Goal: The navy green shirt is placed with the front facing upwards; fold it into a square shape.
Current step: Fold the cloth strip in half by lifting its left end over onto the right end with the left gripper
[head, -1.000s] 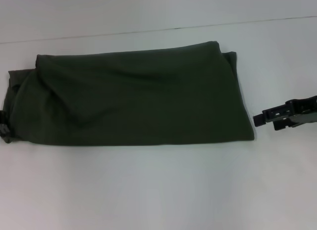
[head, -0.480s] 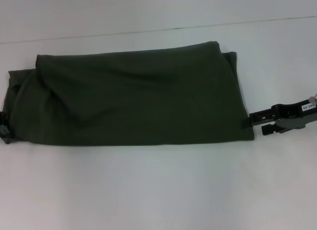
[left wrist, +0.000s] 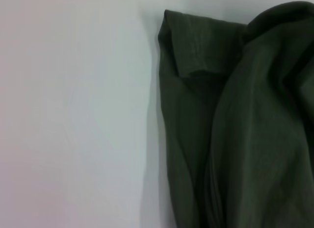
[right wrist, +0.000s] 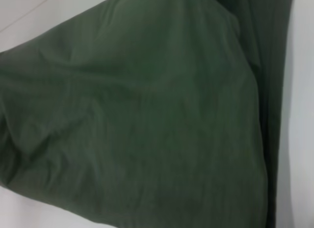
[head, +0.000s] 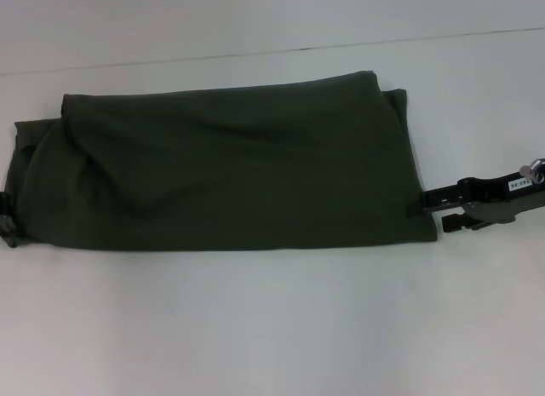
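The shirt [head: 230,170] lay mid-table as a long folded band; the right gripper [head: 426,210] touched its 3 o'clock edge, jaws apart; the left gripper [head: 7,219] sat at 9 o'clock, grip unreadable; folding into a square likely needed that edge pinched first.

Bare table [head: 272,328] all round shirt [head: 230,170]; no obstacles.
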Robot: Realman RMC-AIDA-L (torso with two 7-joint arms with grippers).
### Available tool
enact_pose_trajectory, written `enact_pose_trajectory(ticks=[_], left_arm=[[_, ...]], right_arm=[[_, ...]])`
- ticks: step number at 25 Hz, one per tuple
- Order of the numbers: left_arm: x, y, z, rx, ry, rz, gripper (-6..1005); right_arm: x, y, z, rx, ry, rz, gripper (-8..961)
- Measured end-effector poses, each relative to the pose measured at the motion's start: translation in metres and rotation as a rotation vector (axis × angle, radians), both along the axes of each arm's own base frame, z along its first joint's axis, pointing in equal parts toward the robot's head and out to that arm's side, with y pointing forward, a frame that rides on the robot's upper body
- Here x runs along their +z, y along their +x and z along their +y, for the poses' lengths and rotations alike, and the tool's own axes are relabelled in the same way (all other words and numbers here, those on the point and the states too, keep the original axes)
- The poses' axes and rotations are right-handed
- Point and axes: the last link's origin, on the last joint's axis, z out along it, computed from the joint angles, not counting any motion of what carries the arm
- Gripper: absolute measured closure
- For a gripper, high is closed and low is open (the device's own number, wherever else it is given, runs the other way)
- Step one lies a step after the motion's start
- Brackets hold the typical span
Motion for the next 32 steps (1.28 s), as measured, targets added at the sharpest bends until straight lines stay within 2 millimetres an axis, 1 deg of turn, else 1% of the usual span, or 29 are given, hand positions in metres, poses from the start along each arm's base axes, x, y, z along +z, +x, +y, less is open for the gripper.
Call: enact_pose_trajectory(ticks=[8, 14, 22, 32], left_arm=[[0.0, -0.001, -0.001, 0.002, 0.002, 0.001, 970], [0.0, -0.002, -0.001, 0.004, 0.003, 0.002, 969], [0.001, -0.003, -0.001, 0.004, 0.003, 0.002, 969], [0.0, -0.001, 0.0, 0.0, 0.0, 0.001, 969]], right_arm=[[-0.008, -0.006, 0.002, -0.001, 0.015, 0.031, 24], [-0.013, -0.007, 0.002, 0.001, 0.008, 0.033, 24], [-0.014, -0.006, -0.001, 0.008, -0.025, 0.015, 24], [-0.015, -0.005, 0.0, 0.011, -0.006, 0.015, 24]])
